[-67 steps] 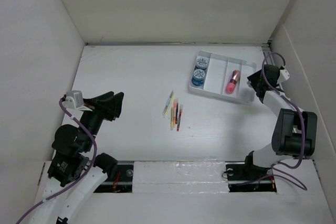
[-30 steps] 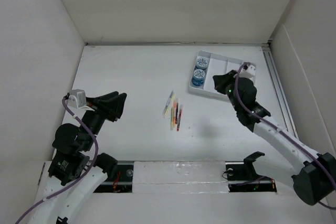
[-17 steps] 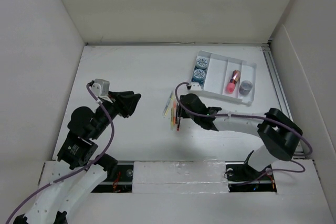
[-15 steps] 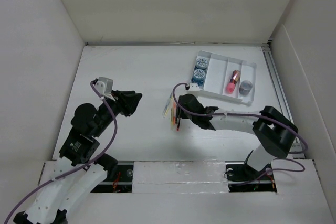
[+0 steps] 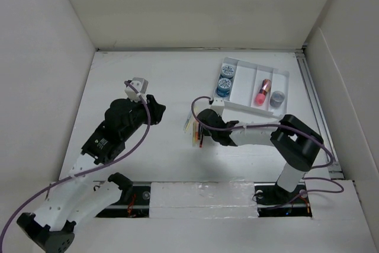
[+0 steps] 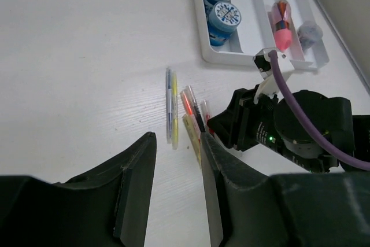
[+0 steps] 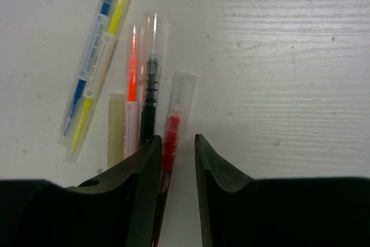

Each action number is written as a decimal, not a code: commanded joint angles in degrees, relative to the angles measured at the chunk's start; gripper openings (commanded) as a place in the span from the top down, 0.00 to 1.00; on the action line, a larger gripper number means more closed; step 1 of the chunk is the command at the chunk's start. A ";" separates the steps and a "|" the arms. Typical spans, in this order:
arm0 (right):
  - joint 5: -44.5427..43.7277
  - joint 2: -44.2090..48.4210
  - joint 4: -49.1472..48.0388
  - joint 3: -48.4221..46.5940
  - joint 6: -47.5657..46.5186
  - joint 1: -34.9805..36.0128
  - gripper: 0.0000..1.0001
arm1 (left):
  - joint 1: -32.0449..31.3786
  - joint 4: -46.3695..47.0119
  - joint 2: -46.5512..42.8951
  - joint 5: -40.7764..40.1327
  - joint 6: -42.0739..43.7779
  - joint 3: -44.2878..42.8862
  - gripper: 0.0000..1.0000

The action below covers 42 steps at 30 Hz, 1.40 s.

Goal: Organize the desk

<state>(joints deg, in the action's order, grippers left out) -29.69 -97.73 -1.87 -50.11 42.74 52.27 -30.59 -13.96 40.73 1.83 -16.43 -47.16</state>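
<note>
The white desk [image 5: 148, 75] holds a bundle of pens [image 5: 194, 124] at its middle: two blue-and-yellow highlighters [image 7: 101, 56], an orange pen [image 7: 132, 67], a black pen [image 7: 149, 96] and a red pen [image 7: 173, 122]. My right gripper [image 7: 175, 143] is open, low over the desk, with its jaws either side of the red pen's lower part. It also shows in the top view [image 5: 202, 130]. My left gripper [image 6: 176, 143] is open and empty, hovering left of the pens [image 6: 185, 114]; in the top view it is here [image 5: 159, 111].
A white compartment tray [image 5: 246, 106] stands at the back right with two blue round tubs [image 5: 225, 78], a pink tube [image 5: 262, 92] and a small grey cap [image 5: 276, 99]. White walls enclose the desk on three sides.
My right arm left the tray, where a grey cap now lies, and swung left and down onto the pens. My left arm reached forward toward the pens.
</note>
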 commanded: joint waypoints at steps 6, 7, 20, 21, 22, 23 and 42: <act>-0.37 -3.43 -3.05 -1.75 1.73 1.61 0.66 | -12.36 -7.57 8.39 -21.32 0.34 -6.63 0.68; -0.37 -3.43 -3.66 -1.14 1.82 1.61 0.66 | -14.56 -8.36 9.44 -26.99 -0.62 -6.98 0.68; -4.31 0.24 -1.83 -0.08 2.52 1.61 1.00 | -37.79 -15.77 5.27 -43.34 -9.16 -9.01 0.63; -4.32 0.96 -1.82 -0.08 2.52 1.61 1.00 | -37.79 -15.66 5.24 -43.31 -9.15 -9.01 0.63; -4.50 1.75 -1.65 0.01 2.52 1.61 1.00 | -37.79 -15.49 4.71 -42.96 -8.98 -9.18 0.63; -4.67 2.54 -0.95 0.01 2.61 1.61 1.00 | -37.79 -15.31 4.27 -42.35 -8.80 -9.09 0.63; 10.96 14.07 -2.61 -2.18 -4.42 -25.70 1.00 | -36.39 -8.72 0.23 -37.09 -2.82 -1.01 0.60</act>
<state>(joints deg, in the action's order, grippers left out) -24.88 -83.05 -2.22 -50.17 40.29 30.81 -68.01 -25.80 42.44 -37.39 -20.47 -48.49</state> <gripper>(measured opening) 0.086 0.396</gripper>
